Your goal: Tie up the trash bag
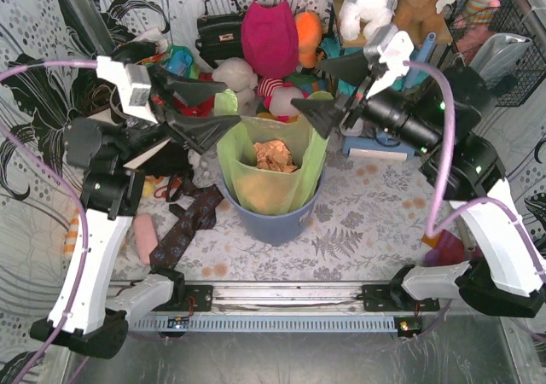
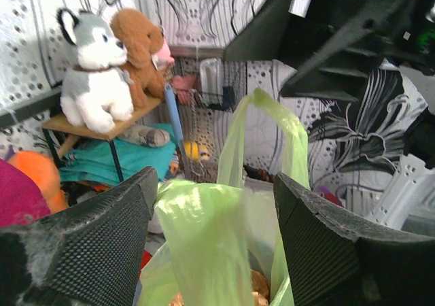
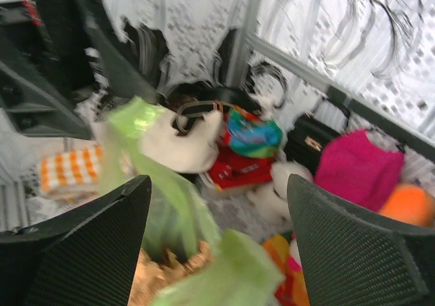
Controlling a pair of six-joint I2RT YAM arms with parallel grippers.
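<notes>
Overhead, from left: left gripper (image 1: 229,104), jaws spread wide and gripping nothing, just beside the left rim of the trash bag (image 1: 273,183); trash bag upright and open-mouthed inside a blue-grey bin (image 1: 273,222), crumpled brown paper (image 1: 275,155) within; right gripper (image 1: 307,81), equally wide and empty, just beside the right rim.

The table (image 1: 367,222), covered in grey fern-printed cloth, carries a round blue-grey plastic bin (image 1: 275,224) at its centre. A dark patterned fabric strip (image 1: 183,229) lies at 8 o'clock, and a heap of colourful soft toys (image 1: 269,43) at 12 o'clock.
</notes>
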